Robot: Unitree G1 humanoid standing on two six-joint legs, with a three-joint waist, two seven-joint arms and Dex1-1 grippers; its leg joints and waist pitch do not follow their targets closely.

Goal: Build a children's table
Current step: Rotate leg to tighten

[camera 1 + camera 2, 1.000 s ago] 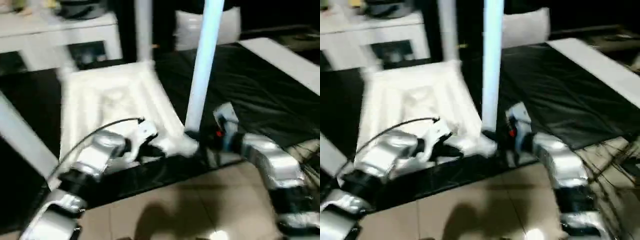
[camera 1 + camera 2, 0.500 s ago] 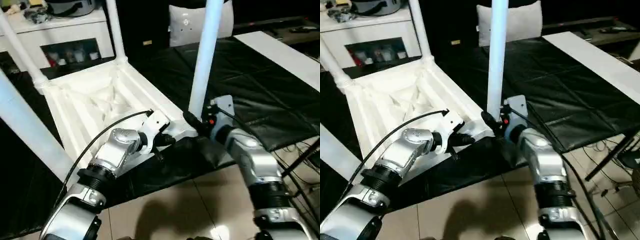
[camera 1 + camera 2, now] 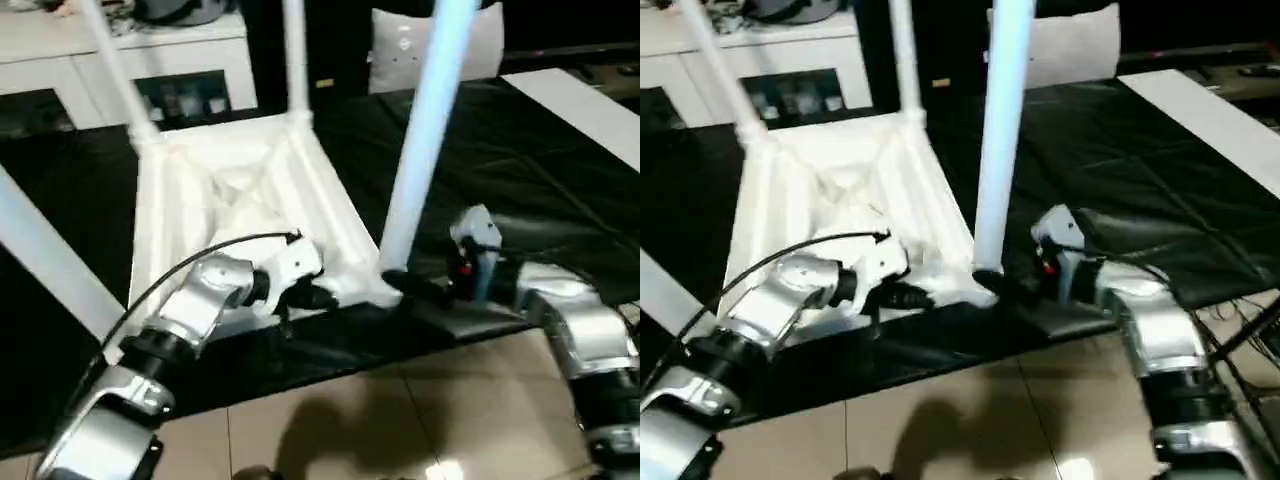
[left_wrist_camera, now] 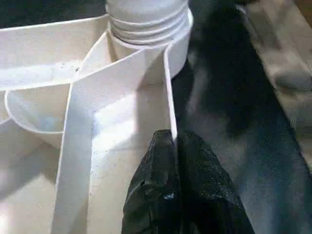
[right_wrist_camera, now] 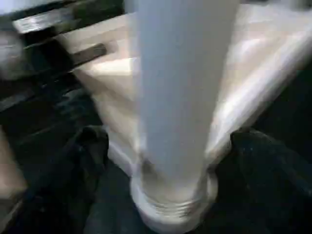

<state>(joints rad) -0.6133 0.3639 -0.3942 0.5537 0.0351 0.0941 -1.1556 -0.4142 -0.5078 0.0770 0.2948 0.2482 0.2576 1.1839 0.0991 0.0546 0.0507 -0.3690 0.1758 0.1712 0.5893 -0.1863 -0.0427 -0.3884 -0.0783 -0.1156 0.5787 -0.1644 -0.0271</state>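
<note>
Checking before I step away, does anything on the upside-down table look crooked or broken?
Nothing stands out. The tabletop lies upside down on the black mat, legs up; the left gripper pinches its rim beside the near leg.

Left gripper (image 4: 173, 139) is pinching the thin outer wall of the table top (image 4: 78, 146), fingers closed on it. A threaded leg (image 4: 146, 17) is sitting in the corner socket beyond.

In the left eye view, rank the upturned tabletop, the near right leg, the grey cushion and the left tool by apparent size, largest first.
1. Tabletop.
2. Near right leg, though nearness to the camera enlarges it.
3. Grey cushion, farther back, so unsure against the leg.
4. Left tool, pinching the tabletop's rim.
</note>
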